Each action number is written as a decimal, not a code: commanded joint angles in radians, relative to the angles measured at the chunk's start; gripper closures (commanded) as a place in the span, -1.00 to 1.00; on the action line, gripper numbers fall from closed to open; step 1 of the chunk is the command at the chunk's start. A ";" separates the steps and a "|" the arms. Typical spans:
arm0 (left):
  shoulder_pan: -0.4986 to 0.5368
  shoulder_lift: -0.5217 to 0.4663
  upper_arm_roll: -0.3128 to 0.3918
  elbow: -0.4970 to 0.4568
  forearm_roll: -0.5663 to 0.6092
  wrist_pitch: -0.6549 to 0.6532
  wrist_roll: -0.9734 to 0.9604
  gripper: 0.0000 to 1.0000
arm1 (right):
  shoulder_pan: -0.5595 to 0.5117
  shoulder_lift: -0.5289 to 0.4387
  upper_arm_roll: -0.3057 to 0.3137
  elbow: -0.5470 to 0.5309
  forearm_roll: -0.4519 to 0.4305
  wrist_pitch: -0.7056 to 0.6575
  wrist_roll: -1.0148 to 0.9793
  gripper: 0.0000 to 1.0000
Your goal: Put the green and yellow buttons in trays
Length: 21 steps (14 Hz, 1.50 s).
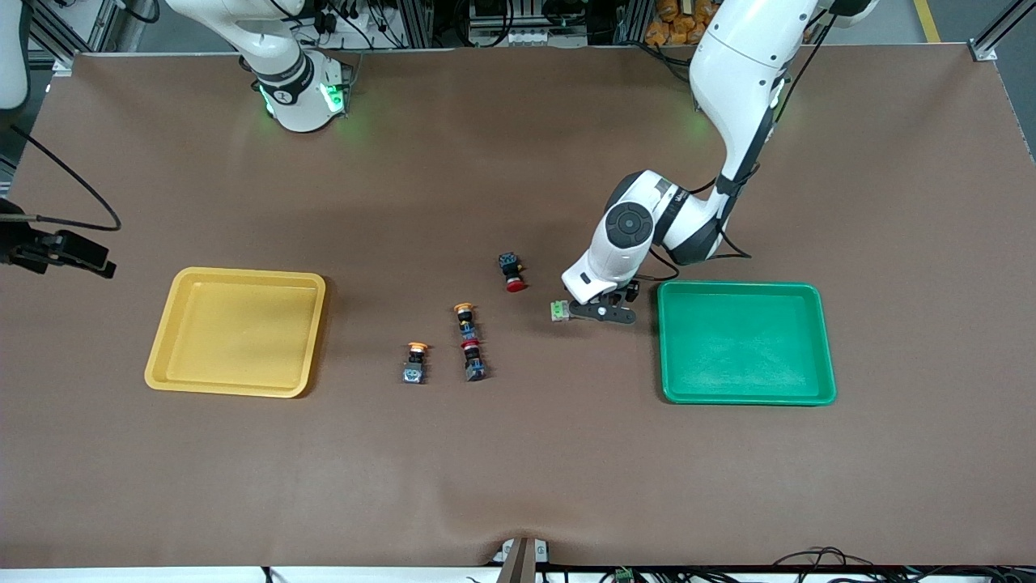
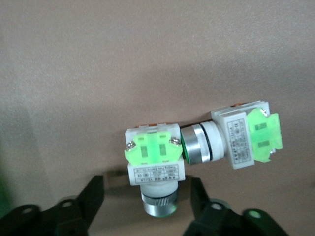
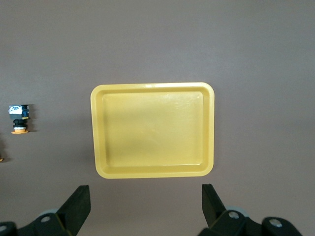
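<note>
**A:** What have you got under your left gripper [image 2: 142, 209]?

**B:** Two green switches lying on the matte brown desk [image 1: 518, 470], touching at a right angle. The first green switch [image 2: 153, 162] has a boxy plastic body, a translucent light-green face with two screws, and a round metal collar that points between my fingers. The second green switch [image 2: 236, 140] lies just beside it, its chrome ring against the first one's body.

**B:** My left gripper is spread wide, one black finger on each side of the first switch, neither one touching it.

**A:** Any writing?

**B:** Small printed labels on both white bodies, too fine to read.

**A:** Where are the trays?

**B:** The green tray [image 1: 817, 340], glossy plastic with rounded corners, sits just beside that gripper, toward the left arm's end. The yellow tray [image 3: 98, 132] is toward the right arm's end, directly under my right gripper [image 3: 145, 206], which is moving high over it with its fingers parted.

**A:** And the yellow buttons?

**B:** Between the trays: one orange-yellow capped button [image 1: 415, 362], and another [image 1: 464, 317] in line with a red-capped button [image 1: 473, 360]. A second red-capped button [image 1: 511, 272] lies farther from the front camera.
</note>
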 commanded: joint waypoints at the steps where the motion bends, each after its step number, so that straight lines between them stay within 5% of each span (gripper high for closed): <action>1: 0.003 0.003 0.003 0.010 0.039 0.008 0.008 0.03 | 0.000 0.049 0.008 0.027 0.007 0.009 0.007 -1.00; 5: 0.001 -0.006 0.003 0.018 0.039 0.005 -0.009 0.91 | 0.025 0.121 0.009 0.027 0.026 0.028 0.010 -1.00; 6: 0.010 -0.026 0.002 0.016 0.040 -0.004 -0.008 1.00 | 0.027 0.139 0.009 0.027 0.052 0.028 0.009 -1.00; 13: 0.163 -0.195 0.000 0.006 0.039 -0.234 0.075 1.00 | 0.106 0.234 0.009 0.027 0.073 0.051 0.009 -1.00; 18: 0.337 -0.114 0.000 0.007 0.039 -0.190 0.212 0.98 | 0.105 0.265 0.009 0.029 0.089 0.052 0.010 -1.00; 21: 0.363 -0.088 0.005 0.013 0.040 -0.171 0.224 0.69 | 0.111 0.331 0.009 0.029 0.116 0.158 0.010 -1.00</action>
